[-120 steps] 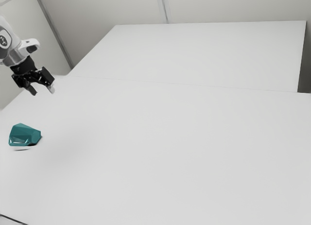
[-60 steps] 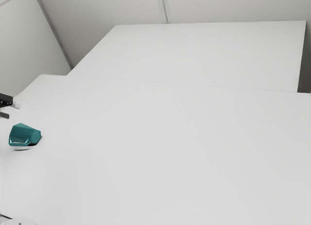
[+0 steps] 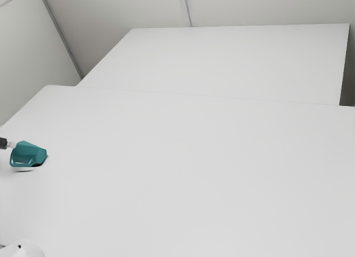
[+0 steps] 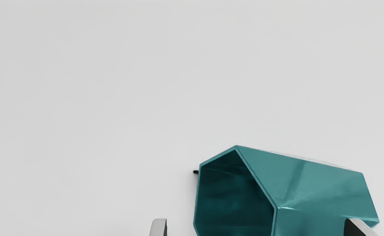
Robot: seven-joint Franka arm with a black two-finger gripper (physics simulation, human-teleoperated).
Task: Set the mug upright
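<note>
White table (image 3: 194,174) bears the mug (image 3: 35,150) (sideways), pale walls (image 3: 111,18) beyond.

The hand (image 3: 11,145) has come down toward the tabletop (image 3: 183,174); the teal mug (image 3: 34,155), earlier well apart from it, is now right near its fingertips.

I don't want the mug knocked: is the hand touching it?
Cannot tell: in the wrist view, one fingertip overlaps the mug, hiding any contact.
</note>
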